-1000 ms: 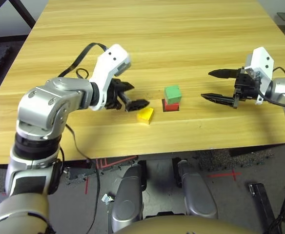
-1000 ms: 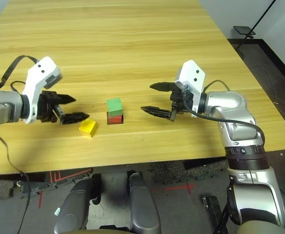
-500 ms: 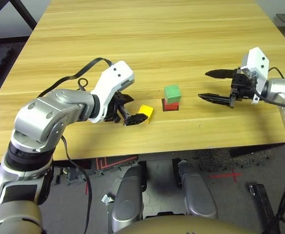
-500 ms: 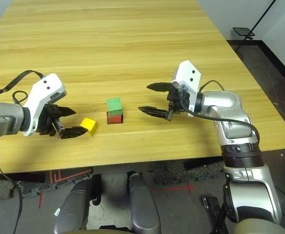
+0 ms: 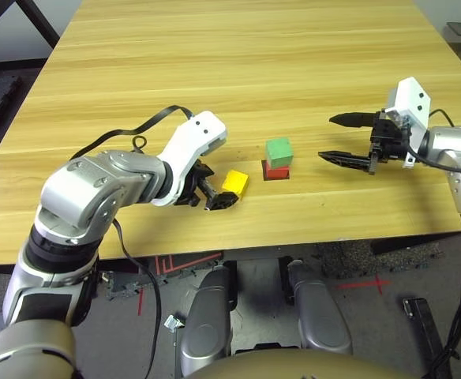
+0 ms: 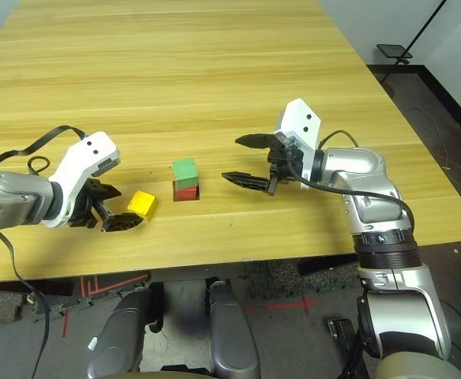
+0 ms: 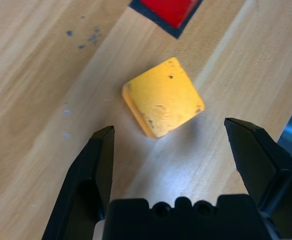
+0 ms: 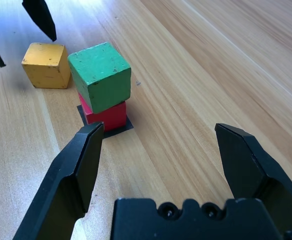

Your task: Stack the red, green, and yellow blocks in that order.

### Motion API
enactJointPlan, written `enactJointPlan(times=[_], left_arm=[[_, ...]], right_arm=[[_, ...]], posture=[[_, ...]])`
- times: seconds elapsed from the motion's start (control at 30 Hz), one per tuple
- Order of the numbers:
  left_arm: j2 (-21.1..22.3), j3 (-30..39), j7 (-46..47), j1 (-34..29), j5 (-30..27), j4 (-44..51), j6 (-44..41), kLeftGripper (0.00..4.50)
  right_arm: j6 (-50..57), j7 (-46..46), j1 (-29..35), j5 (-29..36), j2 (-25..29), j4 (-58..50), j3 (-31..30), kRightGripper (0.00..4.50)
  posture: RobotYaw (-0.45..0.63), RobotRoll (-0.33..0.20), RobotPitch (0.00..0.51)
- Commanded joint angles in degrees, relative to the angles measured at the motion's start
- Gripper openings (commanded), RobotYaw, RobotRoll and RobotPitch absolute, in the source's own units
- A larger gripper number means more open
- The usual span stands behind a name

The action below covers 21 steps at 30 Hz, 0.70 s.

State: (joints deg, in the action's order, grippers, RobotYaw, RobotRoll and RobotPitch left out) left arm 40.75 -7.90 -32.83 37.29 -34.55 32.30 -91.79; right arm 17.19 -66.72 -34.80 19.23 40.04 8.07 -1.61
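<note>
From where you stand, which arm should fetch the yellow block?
Probably the left: its open claw points at the yellow block, close by. The right claw is across the green block.

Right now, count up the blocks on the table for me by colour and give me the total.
Red block: 1
Green block: 1
Yellow block: 1
Total: 3 blocks
</note>
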Motion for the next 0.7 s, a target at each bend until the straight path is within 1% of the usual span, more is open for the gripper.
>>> enactJointPlan(times=[0.03,0.23,0.4,0.57,0.7], left_arm=[[-1.6,-1.4,1.5,1.2,0.1,-0.4,-0.7,4.49],[-2.0,-4.3,3.6,2.5,1.8,-2.6,0.7,4.49],[-3.5,-4.8,4.4,3.3,1.7,-2.6,-0.2,4.49],[-3.8,-5.6,5.0,3.1,2.4,-3.5,0.3,4.49],[-2.5,-6.8,4.7,2.7,2.9,-4.2,1.6,4.49]], right_arm=[[-0.3,-0.2,0.5,-0.2,-0.2,0.3,-0.2,4.50],[-0.1,-0.2,0.2,-0.2,-0.5,0.2,-0.3,4.50],[-0.1,-0.1,0.1,-0.3,-0.7,0.4,-0.5,4.50],[-0.1,0.1,0.0,-0.4,-1.2,0.4,-0.4,4.50],[-0.3,0.3,0.0,-0.6,-1.4,0.4,-0.5,4.50]], posture=[[0.30,0.109,0.228],[0.30,0.110,0.230],[0.31,0.111,0.233],[0.30,0.115,0.233],[0.30,0.116,0.232]])
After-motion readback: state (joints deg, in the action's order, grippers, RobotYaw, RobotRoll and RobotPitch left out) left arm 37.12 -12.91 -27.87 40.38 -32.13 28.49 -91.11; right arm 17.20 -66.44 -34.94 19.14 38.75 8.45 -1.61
